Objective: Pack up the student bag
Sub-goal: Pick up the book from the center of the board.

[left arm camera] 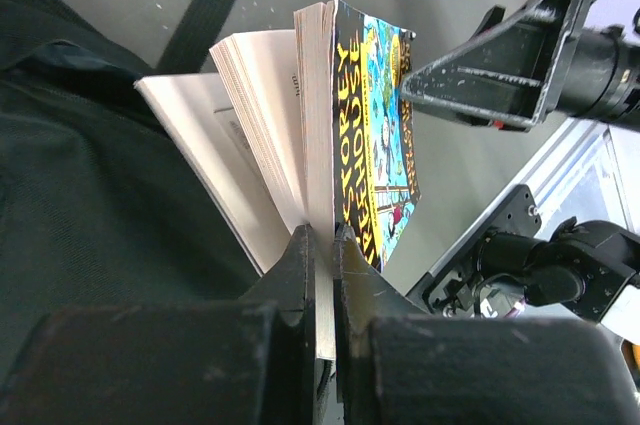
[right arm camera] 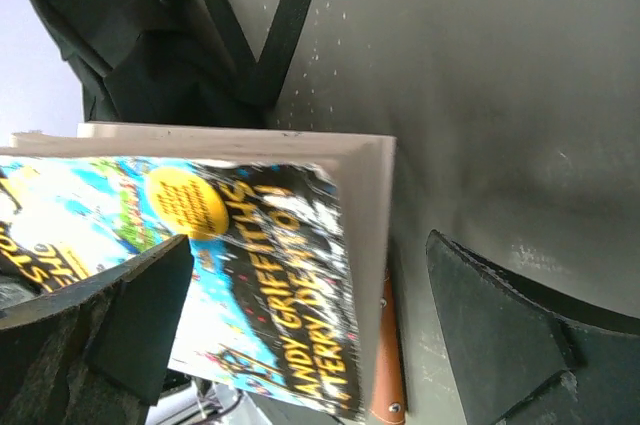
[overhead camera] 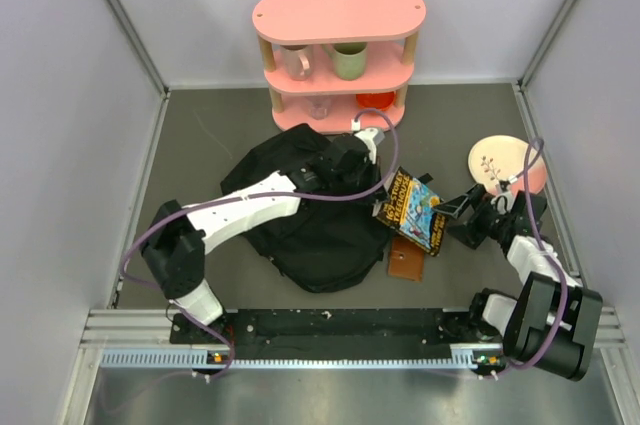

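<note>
Check the left pincer [left arm camera: 322, 240] first. Its fingers are pressed together on the paperback book [left arm camera: 375, 135], pinching a thin section of pages just behind the coloured cover, at the edge nearest the wrist. Beyond the fingertips the remaining pages fan apart, and the cover faces the right pincer [overhead camera: 462, 213].

Locate the student bag [overhead camera: 310, 235] beneath and to the left of the left pincer. It lies slumped on the desk [overhead camera: 200, 145], and the left arm reaches across it. In the left wrist view its black fabric fills the area left of the fingers, just beside the outermost fanned leaf.

The right pincer is spread wide. In its own wrist view one finger [right arm camera: 120, 325] overlaps a corner of the cover, while the other stands clear of the book's long edge with bare desk between them. You cannot tell whether the nearer finger touches the cover.

Other items:
- A brown leather wallet [overhead camera: 404, 263] lies flat on the desk, below the book and between the two pincers.
- A pale plate [overhead camera: 500, 160] sits just behind the right pincer.
- A pink three-tier shelf [overhead camera: 338, 45] stands well beyond the left pincer. It holds two mugs and a red bowl [overhead camera: 377, 100].
</note>
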You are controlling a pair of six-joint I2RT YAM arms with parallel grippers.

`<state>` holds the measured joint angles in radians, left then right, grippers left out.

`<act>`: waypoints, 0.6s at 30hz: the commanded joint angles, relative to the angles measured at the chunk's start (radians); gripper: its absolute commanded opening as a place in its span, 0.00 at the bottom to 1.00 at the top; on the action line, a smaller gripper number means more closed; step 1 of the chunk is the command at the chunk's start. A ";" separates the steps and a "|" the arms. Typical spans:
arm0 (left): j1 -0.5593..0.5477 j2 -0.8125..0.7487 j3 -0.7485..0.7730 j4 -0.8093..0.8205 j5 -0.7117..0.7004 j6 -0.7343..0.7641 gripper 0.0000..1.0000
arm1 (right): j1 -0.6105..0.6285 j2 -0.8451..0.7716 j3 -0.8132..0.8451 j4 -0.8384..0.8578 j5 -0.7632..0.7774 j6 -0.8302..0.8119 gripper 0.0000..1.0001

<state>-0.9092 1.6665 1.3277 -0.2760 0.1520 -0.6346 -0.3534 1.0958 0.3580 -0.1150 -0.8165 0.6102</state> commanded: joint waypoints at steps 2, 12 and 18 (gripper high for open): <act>0.029 -0.135 0.028 0.031 -0.065 -0.008 0.00 | 0.007 0.003 -0.050 0.107 -0.069 0.025 0.99; 0.075 -0.293 -0.157 0.107 -0.043 -0.050 0.00 | 0.021 0.013 -0.108 0.377 -0.255 0.189 0.99; 0.085 -0.341 -0.191 0.179 -0.023 -0.054 0.00 | 0.112 0.038 -0.102 0.552 -0.291 0.309 0.99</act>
<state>-0.8307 1.3945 1.1320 -0.2733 0.0998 -0.6621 -0.3054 1.1156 0.2340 0.2749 -1.0489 0.8471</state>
